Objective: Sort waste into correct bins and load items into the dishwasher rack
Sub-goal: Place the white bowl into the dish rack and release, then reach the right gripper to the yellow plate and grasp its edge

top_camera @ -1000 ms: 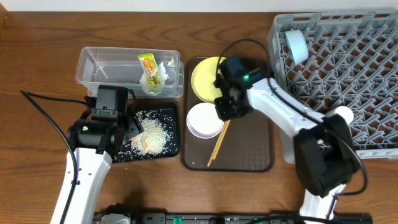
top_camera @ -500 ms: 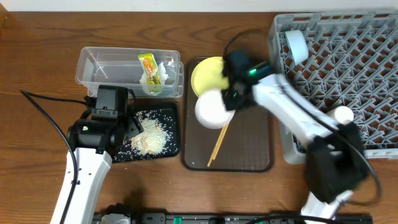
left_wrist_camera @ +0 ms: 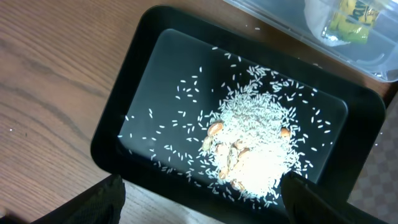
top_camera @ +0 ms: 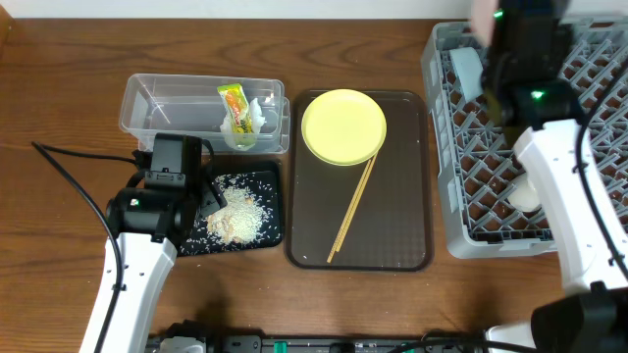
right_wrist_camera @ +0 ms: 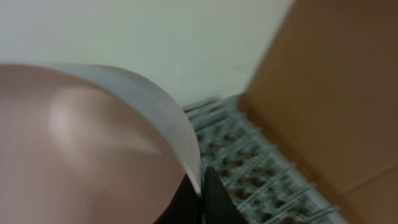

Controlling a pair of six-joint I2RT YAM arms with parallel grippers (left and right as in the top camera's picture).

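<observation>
Rim-hold looks right: your right pincer (right_wrist_camera: 201, 196) clamps the white bowl (right_wrist_camera: 93, 137) (stiff, probably slick and chippable); your left pincer (left_wrist_camera: 205, 200) stands apart.

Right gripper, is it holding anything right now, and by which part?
Yes. The right gripper holds the white bowl, its fingers pinching the bowl's rim, above the dishwasher rack.
</observation>
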